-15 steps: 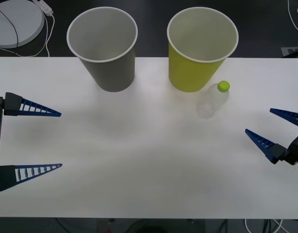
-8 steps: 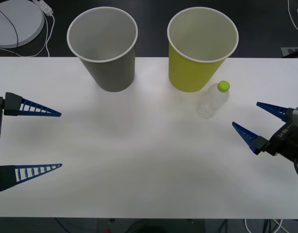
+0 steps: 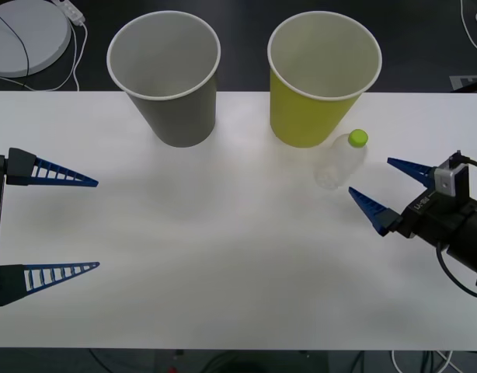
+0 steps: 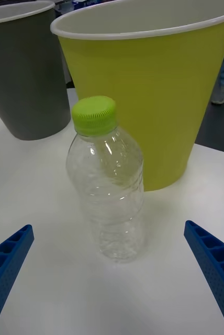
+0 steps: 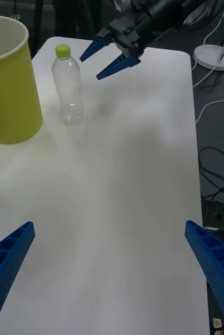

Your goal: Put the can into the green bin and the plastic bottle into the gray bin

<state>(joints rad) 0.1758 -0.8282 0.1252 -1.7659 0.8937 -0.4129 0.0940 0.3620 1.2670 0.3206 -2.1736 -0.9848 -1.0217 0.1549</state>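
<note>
Right gripper [image 3: 370,184] spread wide, near plastic bottle [image 3: 338,162] — apart, bottle upright

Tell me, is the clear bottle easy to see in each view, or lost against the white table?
Front view: the plastic bottle nearly melts into the table, only its green cap stands out. Right wrist view: ribs and highlights clear. Left wrist view: outline readable.

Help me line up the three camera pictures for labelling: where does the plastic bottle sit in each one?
Front view: the plastic bottle stands right of centre, beside the green bin, ahead of the open right hand.
Right wrist view: the bottle stands upright at centre, in front of the green bin.
Left wrist view: the bottle stands upper left, beside the green bin.
Shared landmark: the green bin.
</note>
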